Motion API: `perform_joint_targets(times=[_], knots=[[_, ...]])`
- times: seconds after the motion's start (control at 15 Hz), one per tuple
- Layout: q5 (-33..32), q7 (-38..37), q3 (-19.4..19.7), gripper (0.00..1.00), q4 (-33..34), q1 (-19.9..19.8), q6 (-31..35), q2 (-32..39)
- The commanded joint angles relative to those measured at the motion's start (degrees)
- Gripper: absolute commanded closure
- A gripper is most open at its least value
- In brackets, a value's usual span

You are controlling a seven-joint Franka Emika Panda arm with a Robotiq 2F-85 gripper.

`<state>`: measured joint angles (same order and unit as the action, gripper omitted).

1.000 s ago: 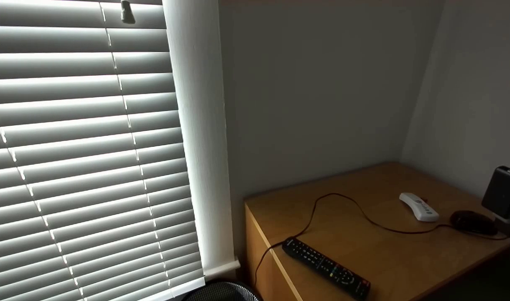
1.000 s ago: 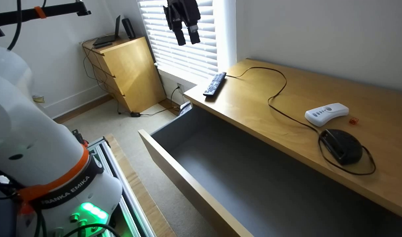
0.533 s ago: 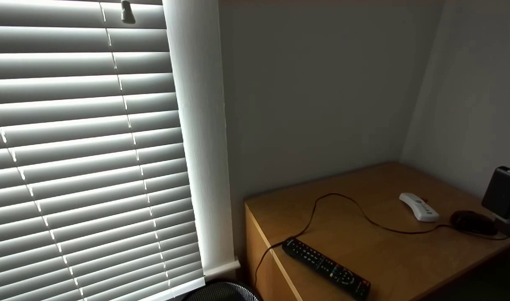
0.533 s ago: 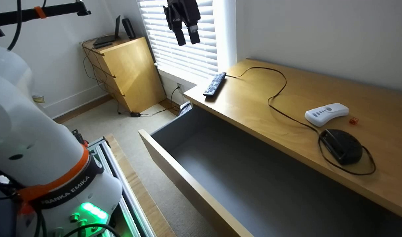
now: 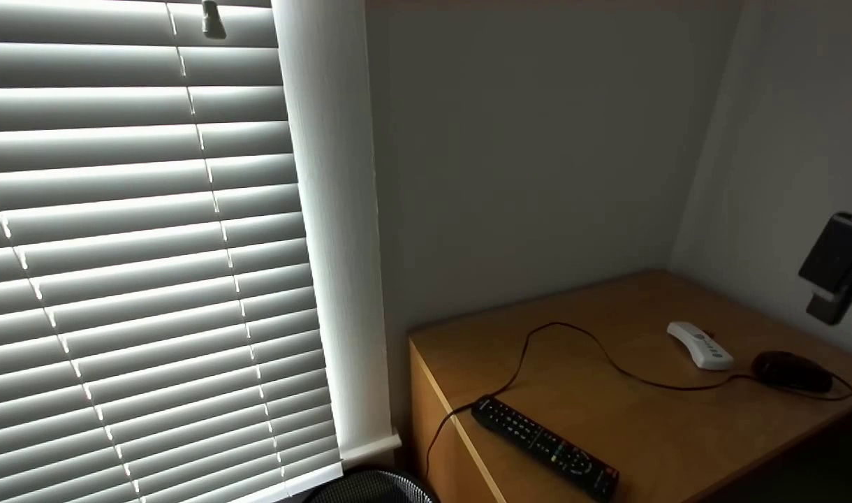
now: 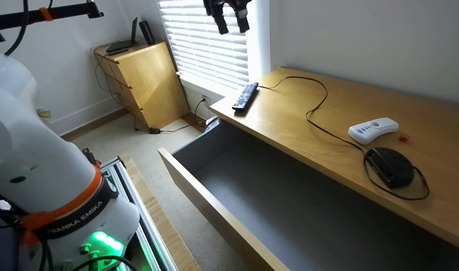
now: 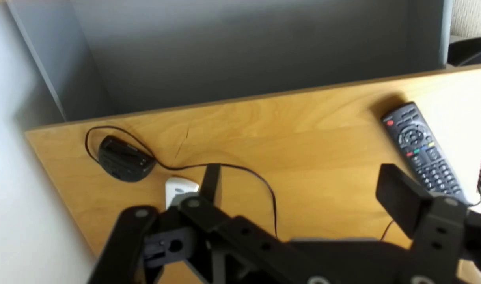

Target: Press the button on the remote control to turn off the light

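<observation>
Dresser [image 6: 282, 120], drawer [image 6: 216, 210] out; gripper [image 7: 301, 173] overhead, spread wide, nothing held; white remote control [image 6: 372, 130] (curved one) on dresser top, long axis roughly front-to-back, small-button end pointing drawer-side; small red object [image 6: 404, 138] just beside.

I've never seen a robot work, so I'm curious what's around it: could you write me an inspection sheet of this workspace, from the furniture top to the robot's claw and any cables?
Surface: wooden dresser top, with a grey drawer pulled open below it.
Job's things: white remote on the top, its buttons facing up.
Light to switch off: nothing seen.
Clutter: long black remote, dark rounded device, small orange-red block.
Gripper: open, up in the air, holding nothing.
Cables: thin dark cord from the dark rounded device across to the long black remote's end, then hanging over the edge.
Surroundings: slatted window blinds, second wooden chest, black mesh basket partly in view.
</observation>
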<state>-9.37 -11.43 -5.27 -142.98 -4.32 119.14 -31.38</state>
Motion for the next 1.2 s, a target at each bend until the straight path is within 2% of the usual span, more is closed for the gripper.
perform_joint_targets(times=[0.0, 0.27, 0.4, 0.67, 0.8, 0.87, 1.13], knots=[[0.7, 11.0, 8.2, 0.00, 5.5, -0.6, 4.9, 3.9], [4.1, 18.8, 14.7, 0.00, 13.1, -0.8, 10.5, 12.3], [6.7, 21.1, 16.3, 0.00, 17.3, -0.6, 11.8, 17.5], [11.0, 21.4, 16.8, 0.00, 24.0, -1.7, 14.2, 27.8], [15.4, 23.7, 16.9, 0.00, 26.4, -2.1, 14.6, 32.0], [11.7, 21.2, 15.7, 0.00, 23.0, -2.4, 14.4, 27.4], [13.7, 22.0, 15.7, 0.00, 26.2, -2.9, 14.5, 32.4]])
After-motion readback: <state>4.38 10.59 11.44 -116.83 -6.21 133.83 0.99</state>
